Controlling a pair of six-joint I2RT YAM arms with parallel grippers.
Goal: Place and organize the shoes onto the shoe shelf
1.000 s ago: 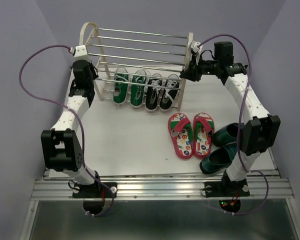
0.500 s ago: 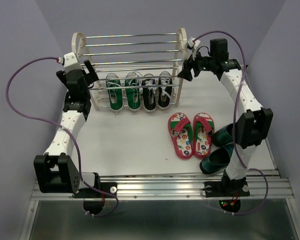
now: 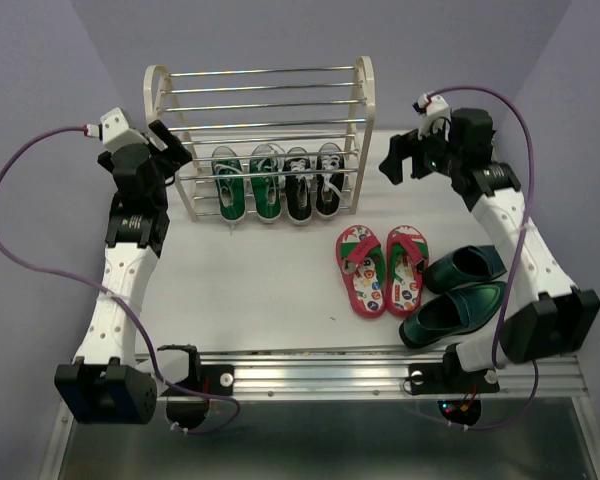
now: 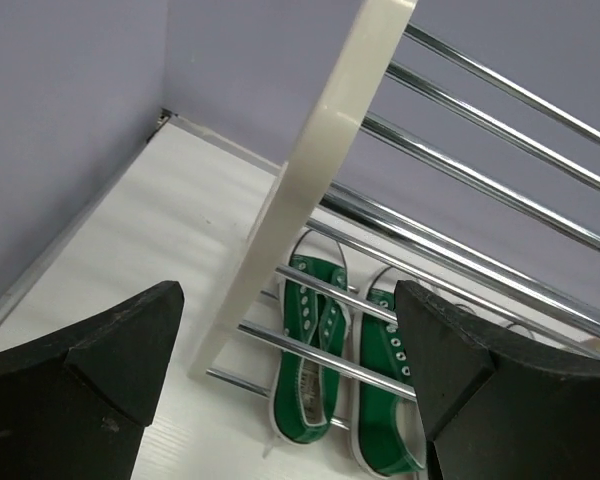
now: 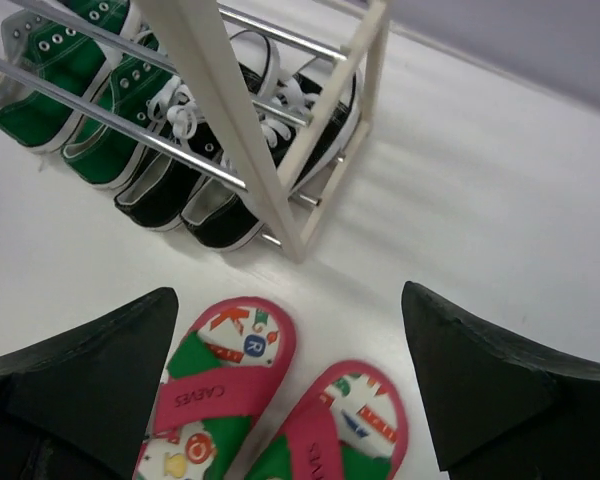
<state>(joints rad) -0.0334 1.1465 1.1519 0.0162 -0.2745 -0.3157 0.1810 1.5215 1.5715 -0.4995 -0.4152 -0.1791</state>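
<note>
The left pincer [image 3: 170, 143] and right pincer [image 3: 398, 158] gaped wide and empty, just beside the shoe shelf's [image 3: 156, 85] side frames. Bare counter [image 3: 250, 270] lay open left of the flip-flops [image 3: 382, 270].

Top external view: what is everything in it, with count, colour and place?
shoe shelf: one, cream frames, chrome bars, far middle of table
green sneakers: one pair, white laces, shelf's bottom level, left
black sneakers: one pair, white laces, shelf's bottom level, right of the green
flip-flops: one pair, red-pink, printed soles, on table before shelf's right end
loafers: one pair, dark teal, on table right of flip-flops
table: one, white
left gripper: open, beside shelf's left frame
right gripper: open, off shelf's right frame
</note>
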